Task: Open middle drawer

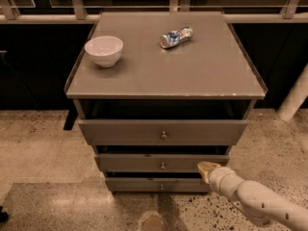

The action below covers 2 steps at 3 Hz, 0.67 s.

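Observation:
A grey cabinet holds three drawers, each with a small round metal knob. The middle drawer (144, 162) has its knob (162, 166) at the centre of the front. The top drawer (130, 132) above it is the widest, and the bottom drawer (139, 185) is the narrowest. My gripper (207, 170) comes in from the lower right on a white arm. Its tip is at the right end of the middle drawer's front, right of the knob.
A white bowl (104, 50) and a crumpled blue and silver can (176, 36) lie on the cabinet top (211, 71). A white post (293, 100) stands at the right. Speckled floor (38, 143) surrounds the cabinet.

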Each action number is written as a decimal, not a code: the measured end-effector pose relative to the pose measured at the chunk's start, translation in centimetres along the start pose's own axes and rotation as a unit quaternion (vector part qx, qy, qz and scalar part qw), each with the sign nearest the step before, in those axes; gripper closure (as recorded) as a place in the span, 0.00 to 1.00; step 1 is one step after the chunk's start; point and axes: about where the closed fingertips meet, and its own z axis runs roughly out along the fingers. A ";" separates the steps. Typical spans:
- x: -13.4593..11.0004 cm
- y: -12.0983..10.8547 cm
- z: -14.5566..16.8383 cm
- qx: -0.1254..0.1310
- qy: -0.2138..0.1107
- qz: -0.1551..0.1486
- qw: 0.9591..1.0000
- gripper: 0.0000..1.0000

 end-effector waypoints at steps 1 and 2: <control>0.4 -0.7 0.6 0.020 -0.010 0.011 1.000 1.00; -0.1 -2.3 3.2 0.048 -0.041 0.016 0.998 1.00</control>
